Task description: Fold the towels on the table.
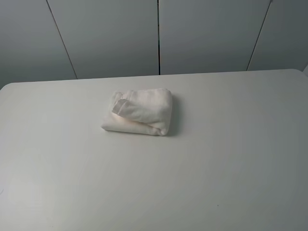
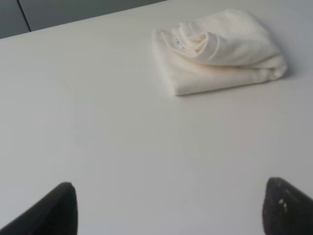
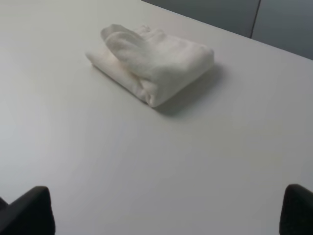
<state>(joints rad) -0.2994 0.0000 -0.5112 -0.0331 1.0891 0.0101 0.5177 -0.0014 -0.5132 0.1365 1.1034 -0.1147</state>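
Towel [image 1: 138,112]: white, folded into a thick bundle, one loose flap curled on top; you'll find it on the table [image 1: 202,183], toward the far middle. Left gripper [image 2: 168,208]: fingers spread wide, holding nothing, well short of the towel. Right gripper [image 3: 168,210]: likewise spread, empty, apart from it.

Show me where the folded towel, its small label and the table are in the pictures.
Towel [image 1: 144,111], exterior high view, top folded layer.
Label [image 2: 178,43], left wrist view, printed tag near one edge.
Table [image 1: 216,183], exterior high view, bare surface.
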